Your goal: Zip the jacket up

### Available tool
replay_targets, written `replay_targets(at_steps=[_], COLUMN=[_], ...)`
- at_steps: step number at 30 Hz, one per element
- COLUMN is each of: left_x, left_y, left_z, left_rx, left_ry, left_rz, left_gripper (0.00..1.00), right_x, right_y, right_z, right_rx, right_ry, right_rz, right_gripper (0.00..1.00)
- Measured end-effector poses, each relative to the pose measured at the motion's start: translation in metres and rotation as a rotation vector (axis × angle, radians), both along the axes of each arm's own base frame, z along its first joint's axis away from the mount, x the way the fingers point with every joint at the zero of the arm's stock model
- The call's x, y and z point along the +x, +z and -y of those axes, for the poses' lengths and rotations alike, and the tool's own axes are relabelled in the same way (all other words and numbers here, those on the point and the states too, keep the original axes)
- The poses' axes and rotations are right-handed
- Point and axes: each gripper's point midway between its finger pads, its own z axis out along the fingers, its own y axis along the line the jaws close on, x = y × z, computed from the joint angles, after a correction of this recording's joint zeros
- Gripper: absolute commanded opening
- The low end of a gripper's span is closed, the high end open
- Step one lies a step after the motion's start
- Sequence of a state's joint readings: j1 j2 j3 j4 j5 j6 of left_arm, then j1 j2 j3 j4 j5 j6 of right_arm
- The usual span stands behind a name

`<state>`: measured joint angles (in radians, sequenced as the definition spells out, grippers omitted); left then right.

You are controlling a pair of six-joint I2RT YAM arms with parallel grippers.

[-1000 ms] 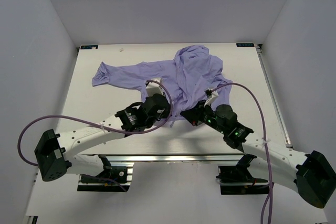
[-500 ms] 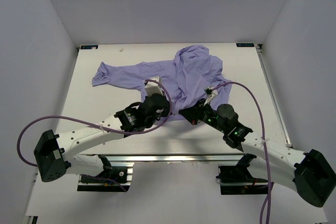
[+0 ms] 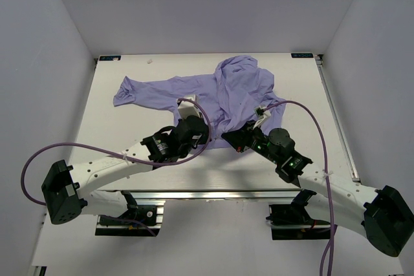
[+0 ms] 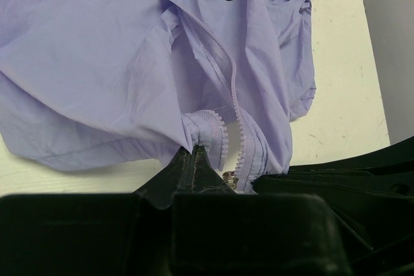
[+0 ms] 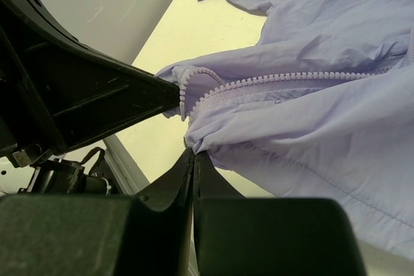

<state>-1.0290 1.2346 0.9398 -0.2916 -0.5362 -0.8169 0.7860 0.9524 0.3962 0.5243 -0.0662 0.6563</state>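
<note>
Pinching a hem fold of the wrinkled lavender fabric jacket [image 4: 97,63] in the closed black left gripper [image 4: 194,152], just beside the toothed lavender zipper [image 4: 223,69] and small metal slider [image 4: 229,176], over a cream tabletop [image 4: 343,95].

My left arm [image 3: 110,163] reaches from lower left toward centre frame; my right arm [image 3: 336,185] mirrors it from lower right. Both wrists raised, tips close together mid-frame. My left gripper [image 4: 194,154]: jaws pinched on the jacket [image 4: 97,63] hem. My right gripper [image 5: 193,154]: same, clamped on hem.
</note>
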Motion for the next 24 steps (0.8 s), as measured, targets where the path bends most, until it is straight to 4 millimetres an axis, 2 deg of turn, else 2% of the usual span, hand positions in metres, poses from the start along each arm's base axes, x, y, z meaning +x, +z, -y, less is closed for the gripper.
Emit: replay_targets(at_steps=[24], left_x=[-0.0003], left_y=[-0.0008], left_z=[0.0000], left_rx=[-0.001], left_ry=[0.000], left_rz=[-0.002], left_gripper=[0.00], right_x=[0.0028], right_y=[0.0043], right_z=[-0.0046], right_rx=[0.043], right_ry=[-0.004], right_rz=[-0.017], right_gripper=[0.00])
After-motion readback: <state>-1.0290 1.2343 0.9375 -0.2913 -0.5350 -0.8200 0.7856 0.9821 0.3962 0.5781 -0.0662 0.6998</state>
